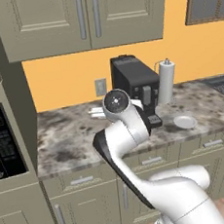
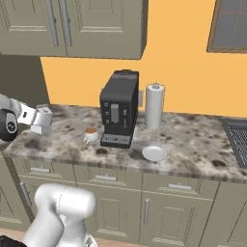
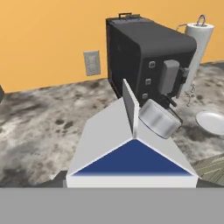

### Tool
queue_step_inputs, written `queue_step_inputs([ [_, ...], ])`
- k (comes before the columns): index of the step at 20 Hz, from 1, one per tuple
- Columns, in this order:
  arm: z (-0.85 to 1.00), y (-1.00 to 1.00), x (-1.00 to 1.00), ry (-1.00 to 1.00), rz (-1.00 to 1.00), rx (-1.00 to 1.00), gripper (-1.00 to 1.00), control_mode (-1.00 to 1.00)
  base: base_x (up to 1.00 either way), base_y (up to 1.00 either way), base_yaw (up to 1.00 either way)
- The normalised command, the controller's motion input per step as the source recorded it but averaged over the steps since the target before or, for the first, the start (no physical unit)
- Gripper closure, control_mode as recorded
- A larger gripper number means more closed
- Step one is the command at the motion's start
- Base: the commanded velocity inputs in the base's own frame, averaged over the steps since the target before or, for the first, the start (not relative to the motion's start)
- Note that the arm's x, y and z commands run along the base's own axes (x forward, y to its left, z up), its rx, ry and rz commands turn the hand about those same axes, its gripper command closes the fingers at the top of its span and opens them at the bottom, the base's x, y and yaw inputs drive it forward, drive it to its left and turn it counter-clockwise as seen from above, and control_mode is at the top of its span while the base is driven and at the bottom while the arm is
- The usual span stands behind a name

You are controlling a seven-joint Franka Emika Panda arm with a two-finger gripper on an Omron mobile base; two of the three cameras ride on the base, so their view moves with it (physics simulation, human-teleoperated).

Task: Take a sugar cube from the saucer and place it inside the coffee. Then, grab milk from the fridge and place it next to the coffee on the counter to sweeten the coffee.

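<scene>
In the hand view the milk (image 3: 131,148) takes up the lower centre, cut off by the bottom edge: a white carton with a gabled top, an upright fin along the ridge and a dark blue triangular face. It sits so near the camera that the gripper fingers are lost beside it, with just dark slivers at its lower corners; the gripper appears clamped on the carton at a fairly wide spread. In the right base view the gripper (image 2: 42,120) shows at the left edge with the pale carton (image 2: 43,118) in it above the tabletop (image 2: 193,144), a mottled grey, brown and white stone slab. One boxy black coffee machine (image 2: 118,108) stands at centre, one white paper towel roll (image 2: 154,106) on a wire stand to its right. The coffee (image 2: 90,134), a small white cup with a brown top, sits just left of the machine; in the left base view the arm's elbow hides it. One round pale saucer (image 2: 154,153) lies in front of the towel roll; whether anything lies on it is too small to tell.
</scene>
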Motion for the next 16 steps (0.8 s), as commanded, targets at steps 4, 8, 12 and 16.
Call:
queue_step_inputs([
  [4, -0.48, 0.00, 0.57, 0.05, 0.00, -0.02, 1.00, -1.00, 0.00, 0.00, 0.00],
  [8, -0.79, 0.00, 0.70, 0.02, 0.00, -0.05, 1.00, -1.00, 0.00, 0.00, 0.00],
  [12, -0.55, 0.05, 0.77, 0.03, 0.00, -0.01, 1.00, -1.00, 0.00, 0.00, 0.00],
  [16, -0.27, 0.33, 0.70, 0.00, 0.00, 0.00, 1.00, -1.00, 0.00, 0.00, 0.00],
])
